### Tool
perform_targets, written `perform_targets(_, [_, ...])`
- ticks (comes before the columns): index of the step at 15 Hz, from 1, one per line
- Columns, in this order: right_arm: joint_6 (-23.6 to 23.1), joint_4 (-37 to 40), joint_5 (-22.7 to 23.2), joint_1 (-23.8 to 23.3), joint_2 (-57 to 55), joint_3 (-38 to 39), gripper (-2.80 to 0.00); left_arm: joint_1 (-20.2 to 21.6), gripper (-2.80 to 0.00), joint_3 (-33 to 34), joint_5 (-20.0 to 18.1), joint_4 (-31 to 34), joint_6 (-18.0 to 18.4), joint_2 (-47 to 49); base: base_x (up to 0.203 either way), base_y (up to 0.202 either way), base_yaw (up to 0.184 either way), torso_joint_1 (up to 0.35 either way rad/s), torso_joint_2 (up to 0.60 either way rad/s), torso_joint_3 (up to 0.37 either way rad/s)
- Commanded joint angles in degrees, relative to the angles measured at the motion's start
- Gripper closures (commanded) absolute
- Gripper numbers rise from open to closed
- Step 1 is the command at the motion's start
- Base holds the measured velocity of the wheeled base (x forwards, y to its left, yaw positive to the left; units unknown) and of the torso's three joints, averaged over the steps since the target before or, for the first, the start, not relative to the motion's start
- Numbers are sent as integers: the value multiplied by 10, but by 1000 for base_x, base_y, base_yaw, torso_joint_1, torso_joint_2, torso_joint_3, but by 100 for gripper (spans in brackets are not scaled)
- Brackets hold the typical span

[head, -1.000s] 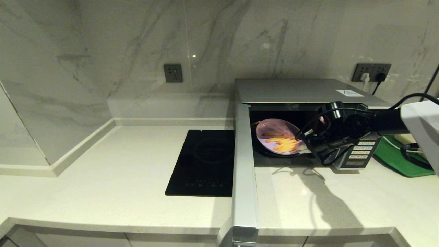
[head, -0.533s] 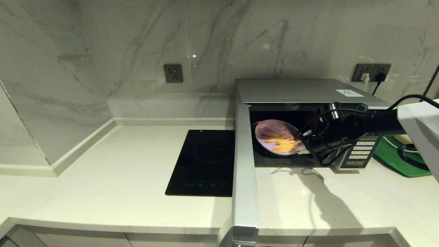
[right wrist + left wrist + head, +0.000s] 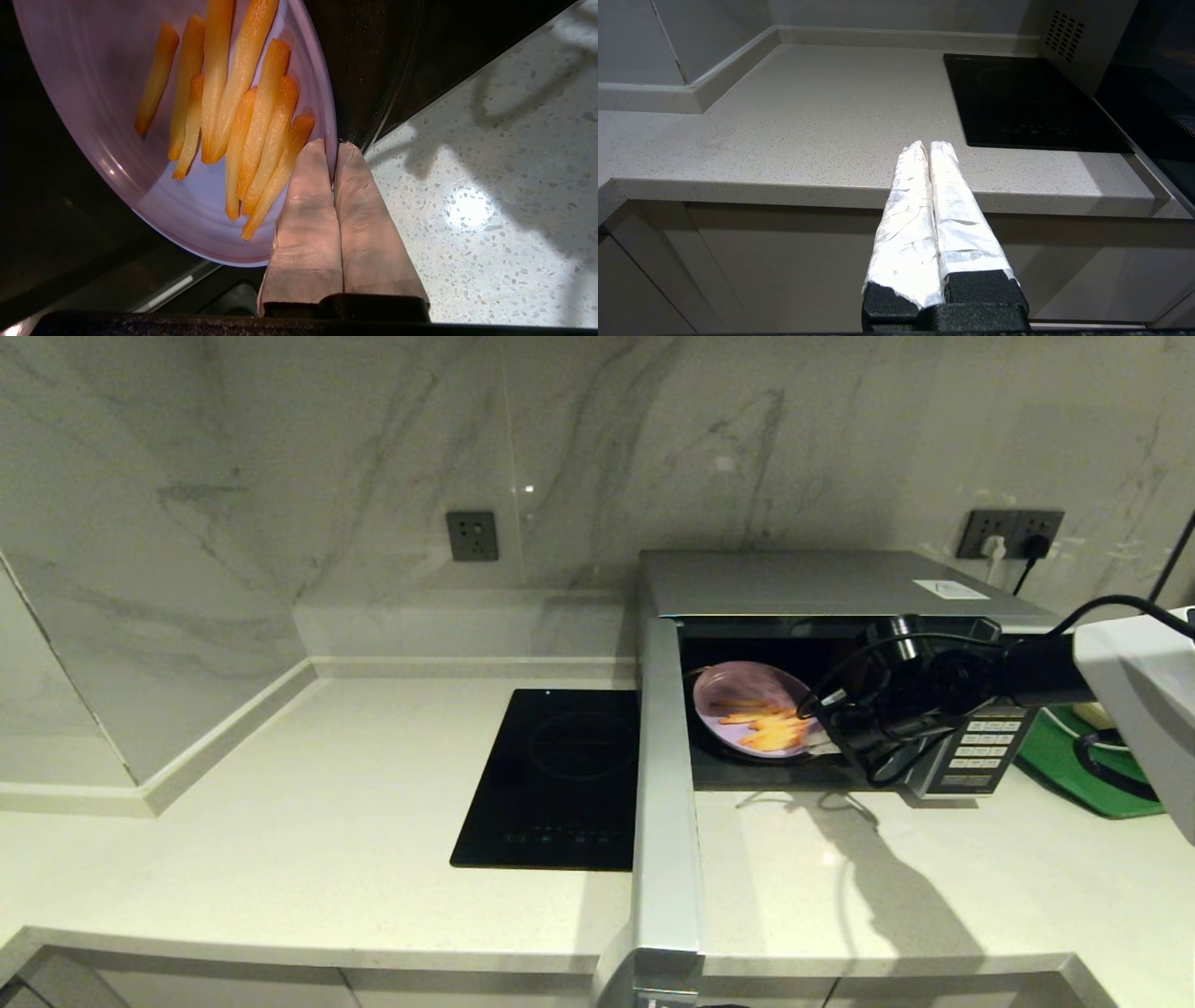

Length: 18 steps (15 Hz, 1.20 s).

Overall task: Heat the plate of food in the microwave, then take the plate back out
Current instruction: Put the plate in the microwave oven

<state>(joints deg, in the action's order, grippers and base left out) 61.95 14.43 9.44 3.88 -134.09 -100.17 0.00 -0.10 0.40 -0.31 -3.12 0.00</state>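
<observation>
- The right gripper (image 3: 332, 148) is pinched on the near right rim of the plate of food (image 3: 93, 70), one taped finger over the rim, the other under it.
- In the head view that gripper (image 3: 826, 739) reaches in from the right across the open front of the microwave (image 3: 822, 581).
- The lavender plate (image 3: 738, 695) sits tilted inside the dark cavity, its orange-yellow fries (image 3: 773, 730) bunched toward the gripped edge.
- The microwave door (image 3: 665, 784) stands swung wide open on its left, jutting out past the counter's front edge.
- The keypad panel (image 3: 980, 751) shows just behind the arm.
- A black glass hob (image 3: 555, 775) lies in the speckled white counter (image 3: 280, 803), just left of the door.
- A green tray (image 3: 1074, 765) lies right of the microwave.
- The left gripper (image 3: 928, 148) is parked in front of the counter's front edge, above its height, its foil-wrapped fingers pressed together with nothing between them.
</observation>
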Motion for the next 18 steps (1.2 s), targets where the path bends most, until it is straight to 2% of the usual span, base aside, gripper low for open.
perform_targets(1, [9, 2, -10, 0, -3, -9, 0, 0, 0, 0, 0, 0, 0, 0, 0, 0, 0, 0, 0, 0])
perform_targets(12, [12, 2, -19, 6, 0, -10, 0, 0, 0, 0, 1, 0, 0, 0, 0, 0, 0, 0, 0, 0])
perform_targets(13, [12, 2, -19, 7, 0, -11, -280, 0, 0, 0, 0, 0, 0, 0, 0, 0, 0, 0, 0, 0])
perform_targets(18, [12, 2, -19, 9, 3, -10, -280, 0, 0, 0, 0, 0, 0, 0, 0, 0, 0, 0, 0, 0])
